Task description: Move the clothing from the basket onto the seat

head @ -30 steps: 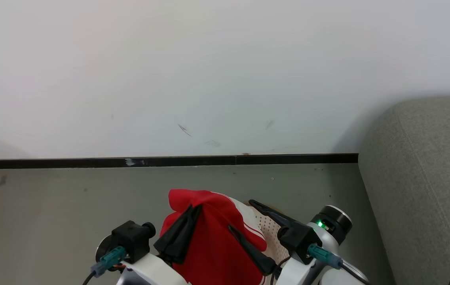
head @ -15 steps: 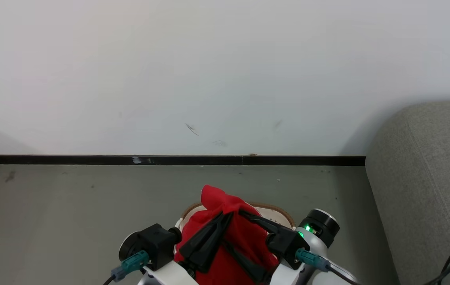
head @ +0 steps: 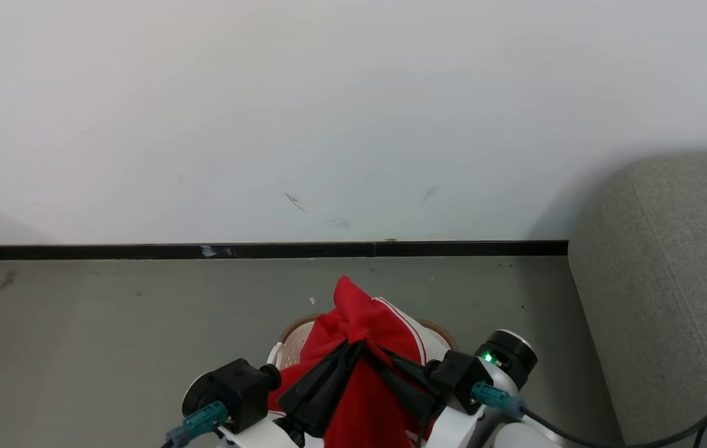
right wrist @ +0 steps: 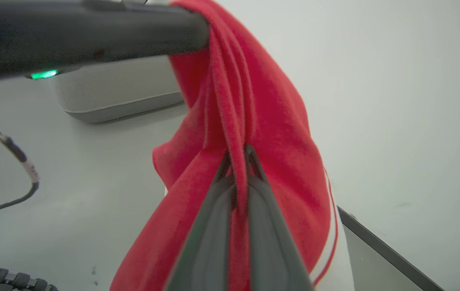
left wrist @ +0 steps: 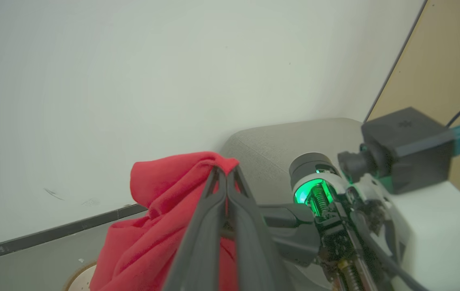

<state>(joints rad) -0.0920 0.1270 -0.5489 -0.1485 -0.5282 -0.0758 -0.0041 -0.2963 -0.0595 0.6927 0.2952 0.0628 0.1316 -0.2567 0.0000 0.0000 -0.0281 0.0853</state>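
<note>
The red clothing (head: pixel 362 314) with a white side stripe hangs bunched above the basket (head: pixel 288 351), whose brown rim and cream perforated wall peek out on either side. My left gripper (head: pixel 355 346) is shut on an upper fold of the garment, seen close up in the left wrist view (left wrist: pixel 223 171) with the clothing (left wrist: pixel 161 190) draped over its tips. My right gripper (head: pixel 375 353) meets it from the right and is shut on a fold just below (right wrist: pixel 238 155). The grey seat (head: pixel 664 280) stands to the right of the basket.
A white wall with a black baseboard (head: pixel 266 250) runs behind the basket over a grey floor (head: pixel 92 323). A black cable (head: pixel 683 429) lies against the seat's lower front. In the left wrist view a tan panel (left wrist: pixel 448 72) stands beyond the seat (left wrist: pixel 278 139).
My right gripper stood open around the garment and has now shut on it beside the left gripper. The bunched clothing sits a little higher; the head view has shifted slightly.
</note>
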